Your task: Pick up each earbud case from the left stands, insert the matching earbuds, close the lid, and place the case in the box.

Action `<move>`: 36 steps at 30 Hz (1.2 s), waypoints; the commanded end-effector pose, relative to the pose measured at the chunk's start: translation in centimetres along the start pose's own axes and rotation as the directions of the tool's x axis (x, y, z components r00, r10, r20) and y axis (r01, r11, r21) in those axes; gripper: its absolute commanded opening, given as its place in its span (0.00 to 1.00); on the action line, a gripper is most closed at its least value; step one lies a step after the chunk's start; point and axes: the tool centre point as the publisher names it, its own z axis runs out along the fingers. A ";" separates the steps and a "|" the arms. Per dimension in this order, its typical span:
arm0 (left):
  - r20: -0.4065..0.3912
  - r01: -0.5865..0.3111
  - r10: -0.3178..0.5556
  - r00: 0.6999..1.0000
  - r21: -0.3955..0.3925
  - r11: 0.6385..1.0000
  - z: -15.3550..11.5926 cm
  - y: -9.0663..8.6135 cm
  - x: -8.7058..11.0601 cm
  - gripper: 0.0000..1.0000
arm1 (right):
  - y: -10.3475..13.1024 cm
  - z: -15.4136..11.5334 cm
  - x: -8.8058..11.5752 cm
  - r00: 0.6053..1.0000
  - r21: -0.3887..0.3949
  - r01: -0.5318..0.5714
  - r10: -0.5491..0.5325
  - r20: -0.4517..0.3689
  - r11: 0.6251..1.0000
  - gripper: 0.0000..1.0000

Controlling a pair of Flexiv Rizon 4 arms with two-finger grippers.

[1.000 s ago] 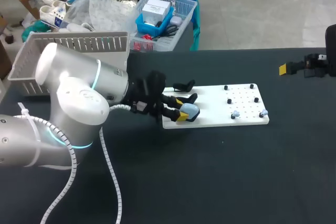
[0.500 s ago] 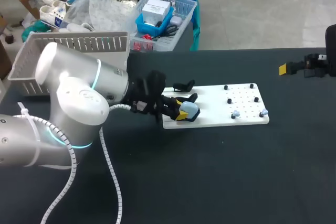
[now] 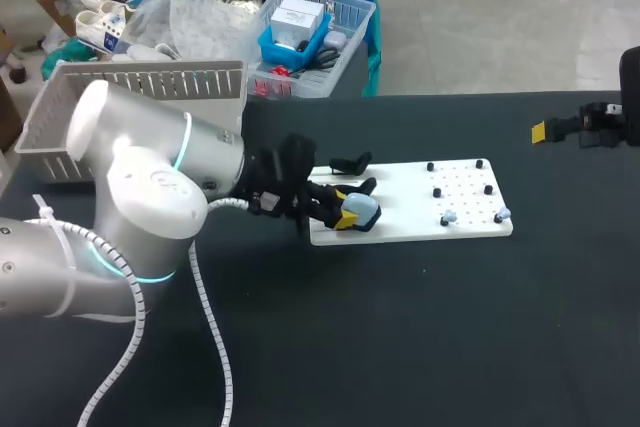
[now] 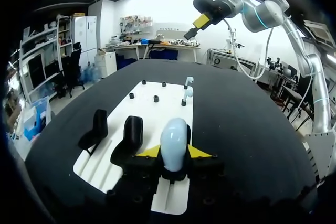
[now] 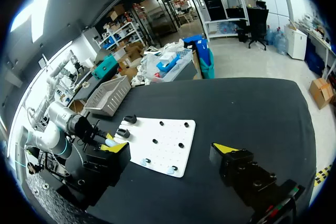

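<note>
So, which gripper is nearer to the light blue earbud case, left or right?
Left. The left gripper holds the light blue earbud case between both fingers, over one end of the white board. The right gripper is open, far beyond the board's other end.

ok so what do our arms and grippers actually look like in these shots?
Left arm and right arm are rounded silver-white links with glowing cyan rings at the joints. The left one carries a white spiral-wrapped cable, fastened with white zip ties; a thin white cable loops along the right one. Left gripper and right gripper are black and blocky, with two yellow-tipped fingers each.
</note>
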 end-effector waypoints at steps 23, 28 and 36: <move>0.031 0.005 -0.003 0.999 -0.037 0.999 -1.0 0.1 -0.9 0.00 | 3.9 4.9 -1.2 0.982 -0.189 0.122 -0.147 -0.121 0.974 1.00; 0.056 -0.007 0.009 0.998 -0.047 0.999 -1.5 -0.3 -1.6 0.00 | 4.9 5.6 -0.9 0.976 -0.221 0.137 -0.170 -0.135 0.966 1.00; 0.079 -0.002 0.007 0.997 -0.069 0.998 -1.9 -0.3 -3.0 0.00 | 6.9 6.3 -0.6 0.956 -0.261 0.187 -0.237 -0.174 0.947 1.00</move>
